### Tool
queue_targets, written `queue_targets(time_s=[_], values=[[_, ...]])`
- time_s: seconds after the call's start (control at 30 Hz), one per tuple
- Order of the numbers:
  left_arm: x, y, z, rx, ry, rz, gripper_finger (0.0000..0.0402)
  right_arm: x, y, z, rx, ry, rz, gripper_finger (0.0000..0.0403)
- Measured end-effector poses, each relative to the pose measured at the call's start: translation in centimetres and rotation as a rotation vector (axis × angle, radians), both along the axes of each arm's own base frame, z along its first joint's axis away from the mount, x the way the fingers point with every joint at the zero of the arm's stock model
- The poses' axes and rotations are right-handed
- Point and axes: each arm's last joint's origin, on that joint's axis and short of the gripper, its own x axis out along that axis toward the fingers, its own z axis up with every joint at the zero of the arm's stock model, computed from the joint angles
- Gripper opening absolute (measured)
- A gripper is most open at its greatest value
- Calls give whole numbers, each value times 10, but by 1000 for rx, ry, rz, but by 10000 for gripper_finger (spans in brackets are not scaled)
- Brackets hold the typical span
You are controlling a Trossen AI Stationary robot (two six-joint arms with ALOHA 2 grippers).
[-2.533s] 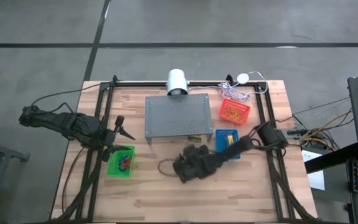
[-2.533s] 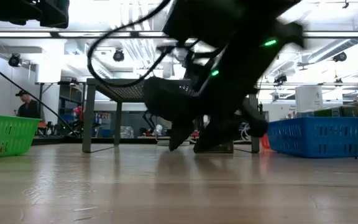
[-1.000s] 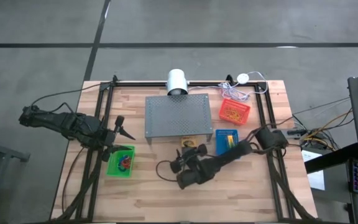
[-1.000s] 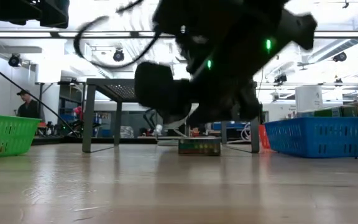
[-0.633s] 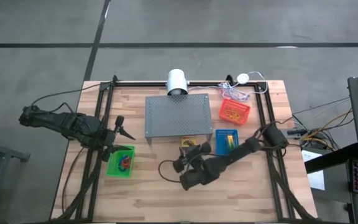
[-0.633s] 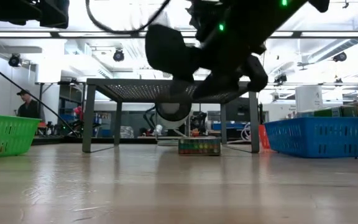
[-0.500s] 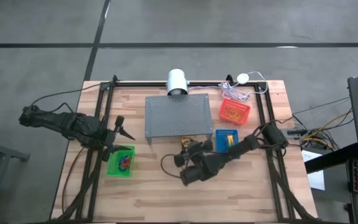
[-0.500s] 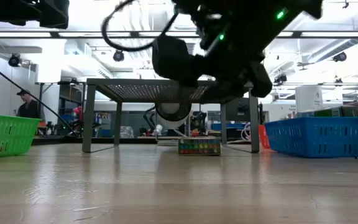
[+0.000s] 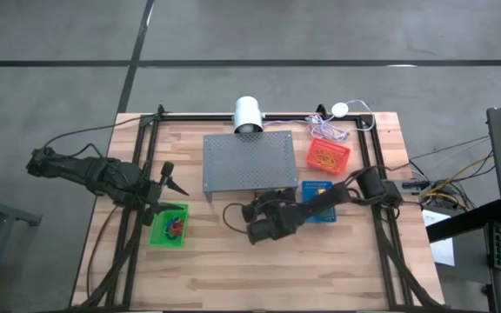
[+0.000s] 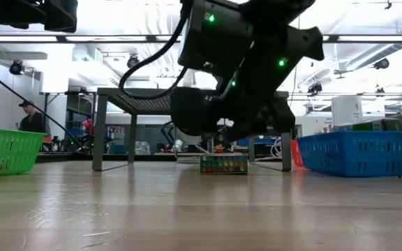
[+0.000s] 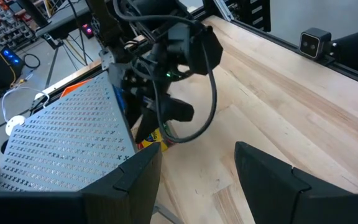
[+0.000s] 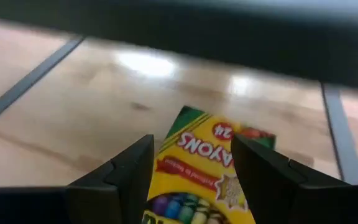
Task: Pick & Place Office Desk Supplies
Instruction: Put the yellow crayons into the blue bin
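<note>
A green-and-yellow crayon box (image 12: 205, 163) lies flat on the table under the near edge of the grey perforated stand (image 9: 249, 163); the low view shows the crayon box (image 10: 223, 164) there too. My right gripper (image 12: 191, 186) is open and reaches in at a slant from the table's near right. One finger stands on either side of the box's near end. I cannot tell whether they touch it. In the high view the right gripper (image 9: 266, 202) covers the box. My left gripper (image 9: 168, 183) waits open at the table's left, above the green basket (image 9: 169, 225).
The green basket holds small red and blue bands. A red basket (image 9: 328, 155) with tan rubber bands stands at the far right. A blue basket (image 9: 317, 200) sits beside my right arm. A white cylinder (image 9: 248, 113) is mounted at the far edge.
My right gripper has moved from the middle of the table toward the far edge, up to the stand's near edge and the crayon box, and has tipped a little. The box has shifted a little to the left.
</note>
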Motion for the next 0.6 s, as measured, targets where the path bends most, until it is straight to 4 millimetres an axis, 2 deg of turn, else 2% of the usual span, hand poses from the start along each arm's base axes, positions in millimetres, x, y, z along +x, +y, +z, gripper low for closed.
queue_targets(time_s=[0.33,0.47,0.6], values=[[0,0,0,0,0,0,209,3,-2,-18,99,44,10,211],[0,0,0,0,0,0,209,4,4,-15,155,36,30,211],[0,0,0,0,0,0,209,1,15,-4,252,39,82,211]])
